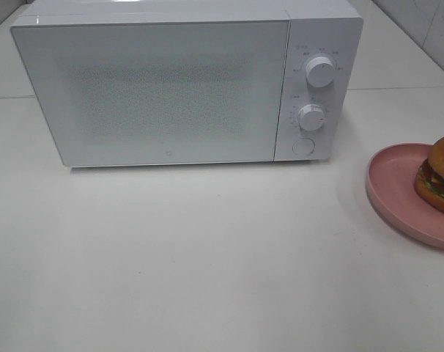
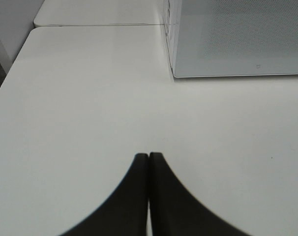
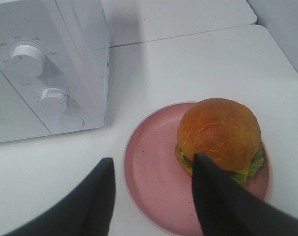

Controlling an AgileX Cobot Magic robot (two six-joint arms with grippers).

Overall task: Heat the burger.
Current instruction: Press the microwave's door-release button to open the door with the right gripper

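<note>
A: Where's the burger (image 3: 220, 135)?

B: On the pink plate (image 3: 149, 162), off to one side of it, not centred. The plate's on the white table (image 1: 207, 257), right of the microwave (image 1: 156, 88) and apart from it. Microwave door (image 1: 149, 92) is shut.

A: Right gripper (image 3: 154, 161)?

B: Jaws wide apart, nothing held. It hangs over the plate's near part; one finger sits in front of the burger's edge in the wrist view. Can't tell if it touches.

A: Left gripper (image 2: 148, 156)?

B: Tips pressed together, empty, over bare table on the other side of the microwave.

A: How will the burger handle?

B: Prob light and soft. The bun is glossy, so maybe slick, and it's stacked in layers w/ lettuce and cheese poking out low down. Squeeze it and the bun dents or the layers slide. I wouldn't pinch the burger itself.

A: So grab where?

B: The plate rim, on the bare side away from the burger. Looks stiff w/ a raised lip, good for a pinch. But the load's off-centre, so it may tip toward the burger; keep it level and go slow. Door needs opening first, I'd say.
</note>
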